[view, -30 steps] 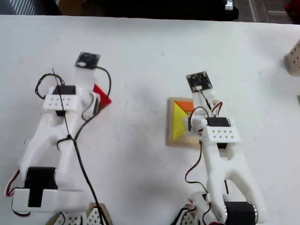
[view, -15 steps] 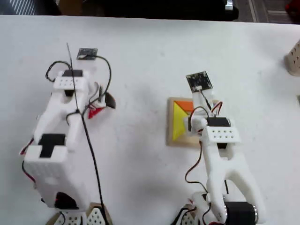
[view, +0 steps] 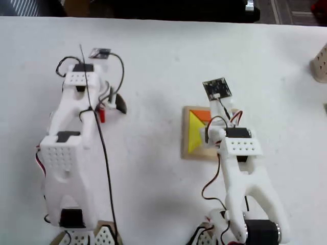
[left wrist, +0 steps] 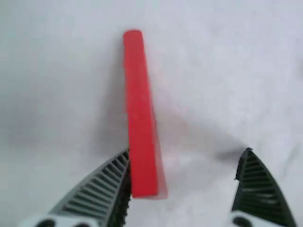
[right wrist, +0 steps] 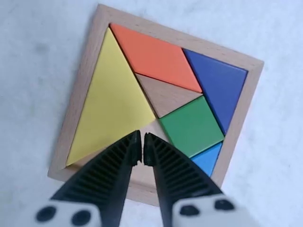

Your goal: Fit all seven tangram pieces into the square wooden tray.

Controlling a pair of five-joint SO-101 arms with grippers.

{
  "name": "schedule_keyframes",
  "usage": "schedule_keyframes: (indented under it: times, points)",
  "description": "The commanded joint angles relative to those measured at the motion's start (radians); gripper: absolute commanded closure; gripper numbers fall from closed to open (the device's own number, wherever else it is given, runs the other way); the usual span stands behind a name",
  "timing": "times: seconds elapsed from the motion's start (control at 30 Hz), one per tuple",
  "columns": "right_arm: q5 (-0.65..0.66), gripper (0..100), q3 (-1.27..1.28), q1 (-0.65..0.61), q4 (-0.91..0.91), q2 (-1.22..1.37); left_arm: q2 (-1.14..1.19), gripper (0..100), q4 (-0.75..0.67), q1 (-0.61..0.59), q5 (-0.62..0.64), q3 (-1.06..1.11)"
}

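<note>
The square wooden tray [right wrist: 189,42] holds six of the seven pieces. They are a large yellow triangle [right wrist: 111,106], an orange parallelogram [right wrist: 156,56], a dark blue triangle [right wrist: 218,90], a small plain-wood triangle [right wrist: 165,97], a green square [right wrist: 191,125] and a small light-blue triangle [right wrist: 208,161]. One bare triangular gap remains, bordered by the yellow triangle, the green square and the light-blue triangle.

The right gripper [right wrist: 142,142] hangs over that gap with its fingers pressed together and nothing between them.

In the high view the tray [view: 185,135] sits right of the table's centre. The red tangram piece [view: 101,114] lies well apart from it, at about nine o'clock.

The left gripper [left wrist: 185,156] is spread wide around the red piece [left wrist: 139,118]. The piece shows its narrow edge to the wrist camera and touches one finger, while the other finger stands clear of it. Whether the piece stands on the table or only leans cannot be told.

The task looks nearly finished. What is left is to grip the red piece, carry it toward three o'clock, turn it flat and seat it in the gap. The right gripper hangs over that gap and would likely need to move off first.
</note>
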Motion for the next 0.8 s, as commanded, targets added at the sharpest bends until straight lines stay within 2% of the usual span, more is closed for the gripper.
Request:
schedule_keyframes:
  times: [0.0,0.3,0.4,0.53,0.6,0.7,0.77]
  points:
    - [0.028,97.8,-0.005,-0.005,-0.018,-0.028,0.024,68,0.046,-0.012,-0.028,-0.110]
    - [0.032,97.8,-0.003,-0.021,-0.018,-0.028,0.035,68,0.052,-0.016,-0.026,-0.135]
    - [0.032,97.8,-0.003,-0.021,-0.018,-0.028,0.035,76,0.052,-0.016,-0.031,-0.133]
    - [0.032,97.8,-0.003,-0.021,-0.018,-0.028,0.036,99,0.046,-0.016,-0.032,-0.133]
    - [0.032,97.8,-0.003,-0.019,-0.018,-0.028,0.036,95,0.054,-0.016,-0.032,-0.127]
    - [0.031,97.8,-0.003,-0.016,-0.018,-0.028,0.036,98,0.054,-0.022,-0.032,-0.127]
    - [0.029,97.8,-0.003,-0.015,-0.018,-0.028,0.036,97,0.054,-0.025,-0.032,-0.127]
